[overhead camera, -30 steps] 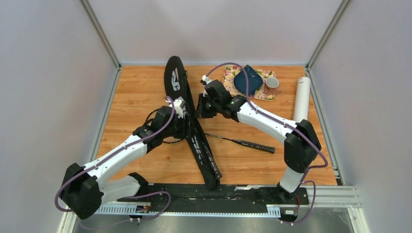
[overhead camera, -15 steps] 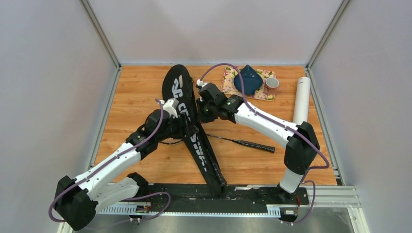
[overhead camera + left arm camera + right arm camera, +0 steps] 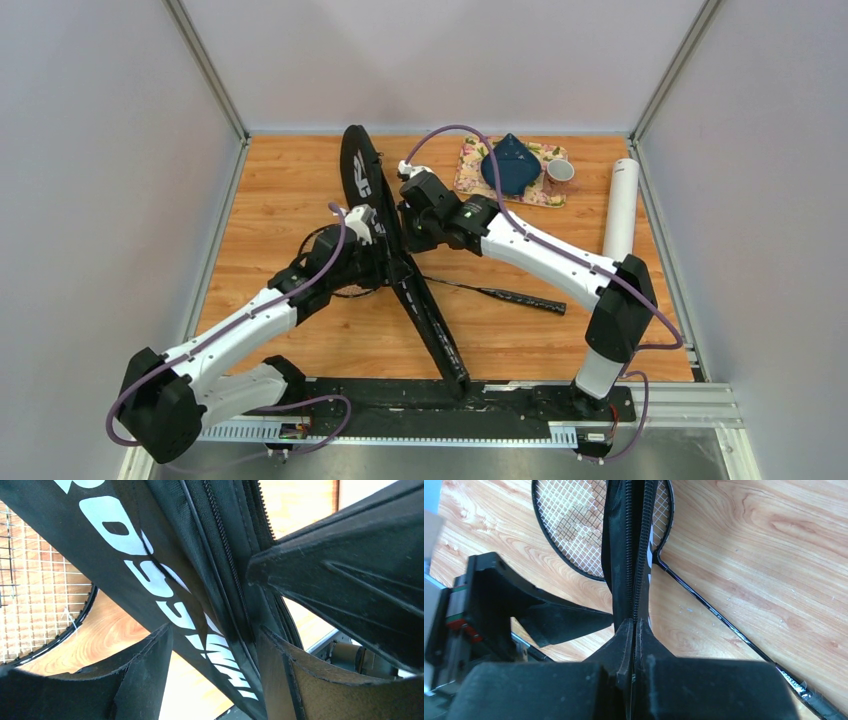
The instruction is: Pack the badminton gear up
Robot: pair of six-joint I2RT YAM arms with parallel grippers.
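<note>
The long black racket cover (image 3: 420, 300) runs from the table's back centre to the front rail, standing on its edge. My right gripper (image 3: 408, 222) is shut on its zipper edge (image 3: 634, 580), the fingers (image 3: 621, 640) pressed together. My left gripper (image 3: 385, 255) is open and straddles the cover (image 3: 165, 585), with wood showing between the left finger (image 3: 140, 675) and the fabric. One black racket (image 3: 500, 293) lies on the table, its strung head (image 3: 569, 525) partly under the cover. A white tube (image 3: 620, 205) lies at the right edge. No shuttlecocks are in view.
A floral tray (image 3: 470, 160) with a blue cloth (image 3: 510, 165) and a small cup (image 3: 560, 172) sits at the back right. Metal frame posts and grey walls close in the table. The black rail (image 3: 400, 395) runs along the near edge.
The cover, turned face-up half a second ago, is back on its edge. My right gripper has turned a little, still holding it. The left jaws have widened around the cover.
</note>
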